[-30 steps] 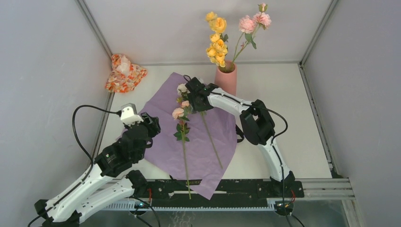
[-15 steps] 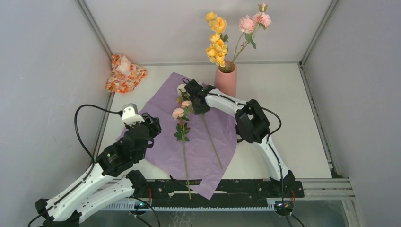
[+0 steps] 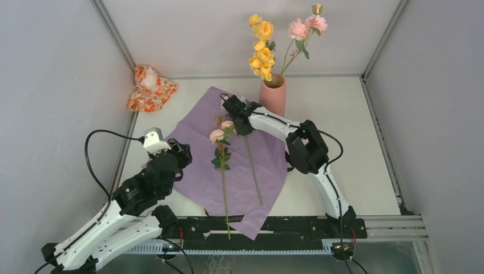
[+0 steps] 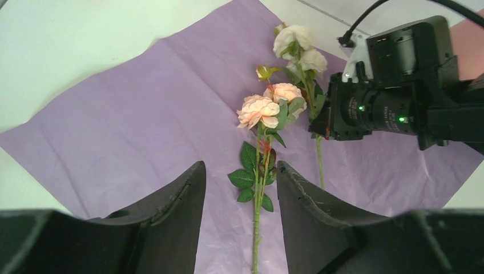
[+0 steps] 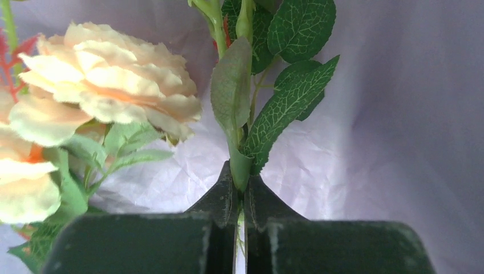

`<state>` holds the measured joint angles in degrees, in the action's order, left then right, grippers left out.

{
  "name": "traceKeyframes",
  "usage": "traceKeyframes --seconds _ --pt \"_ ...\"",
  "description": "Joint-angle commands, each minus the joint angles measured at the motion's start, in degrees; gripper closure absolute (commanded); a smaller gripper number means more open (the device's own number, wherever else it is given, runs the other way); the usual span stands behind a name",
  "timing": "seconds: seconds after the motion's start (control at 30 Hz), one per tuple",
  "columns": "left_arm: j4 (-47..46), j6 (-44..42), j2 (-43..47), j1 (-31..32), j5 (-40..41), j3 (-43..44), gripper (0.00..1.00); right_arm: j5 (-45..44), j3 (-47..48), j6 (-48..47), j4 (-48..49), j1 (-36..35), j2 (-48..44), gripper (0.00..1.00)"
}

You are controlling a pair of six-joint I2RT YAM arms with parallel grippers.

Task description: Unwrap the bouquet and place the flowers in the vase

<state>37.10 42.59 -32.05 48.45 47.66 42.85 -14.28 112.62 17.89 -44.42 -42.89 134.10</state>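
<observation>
The bouquet lies unwrapped: its purple paper [image 3: 194, 131] is spread flat on the table, and two of the flowers rest on it. My right gripper [image 3: 237, 117] is shut on the leafy upper stem [image 5: 242, 165] of the cream-headed rose [image 4: 294, 37], whose long stem [image 3: 254, 171] trails toward me. The peach rose [image 3: 217, 135] lies beside it, untouched. My left gripper [image 4: 240, 168] hovers open to the left of that rose's stem, near the paper's left edge. The salmon-pink vase [image 3: 273, 96] stands behind the paper with yellow flowers [image 3: 261, 45] and pink flowers [image 3: 308, 25] in it.
An orange-red floral cloth bundle [image 3: 149, 87] sits at the back left corner. Grey walls close in the table on three sides. A black rail [image 3: 285, 225] runs along the near edge, and the paper's tip hangs over it.
My right gripper has shut on the cream rose's stem, and that stem has shifted a little to the left. My left arm has barely moved.
</observation>
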Motion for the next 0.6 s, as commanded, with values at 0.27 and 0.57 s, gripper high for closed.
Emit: traceKeyframes --seconds 0.27,0.57 --pt "2.2 2.5 3.5 0.2 0.4 -2.0 0.46 -6.1 -1.5 -2.8 2.4 -5.0 -20.4 1.0" --pt "2.0 3.2 3.3 0.3 0.5 -3.1 0.46 -25.8 -4.9 -21.5 19.2 -16.7 -39.3 1.0"
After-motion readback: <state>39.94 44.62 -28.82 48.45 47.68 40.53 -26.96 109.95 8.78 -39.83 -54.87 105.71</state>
